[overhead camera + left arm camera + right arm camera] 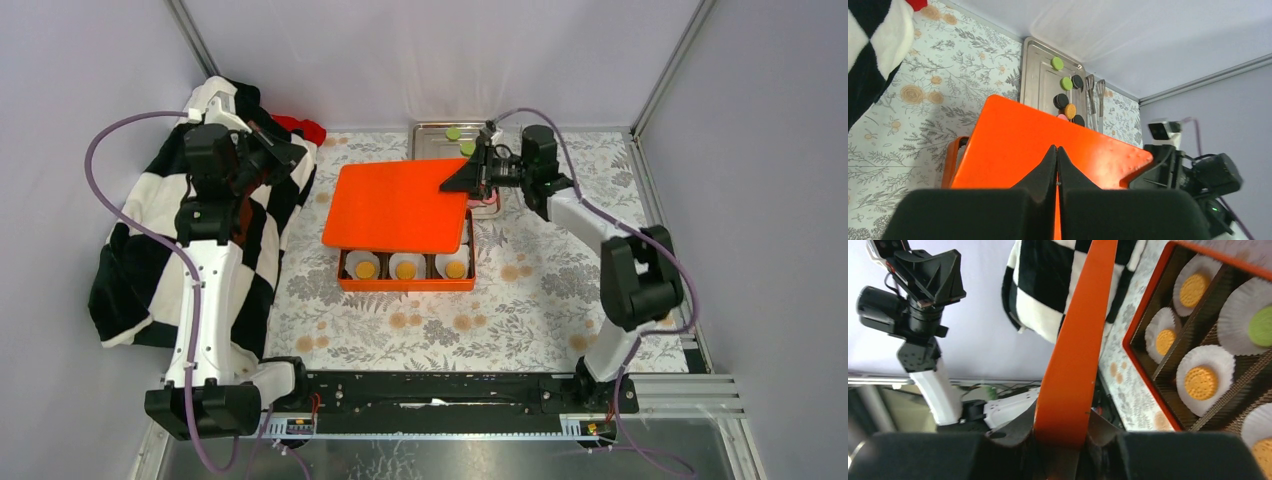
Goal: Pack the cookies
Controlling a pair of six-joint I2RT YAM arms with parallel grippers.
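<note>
Currently my right pincer (478, 180) is clamped on the far right edge of the orange lid (395, 205). I hold the lid over the orange box (405, 285) so that only the near row shows, with three orange cookies (406, 269) sitting one each in white liners (393, 262). My left pincer (1056, 150) is closed tight on nothing, over the checkered cloth (140, 260) at the left of the surface (530, 290), while more cookies (1066, 83), green, black, orange and pink, lie on the metal tray (430, 135) behind the box.
</note>
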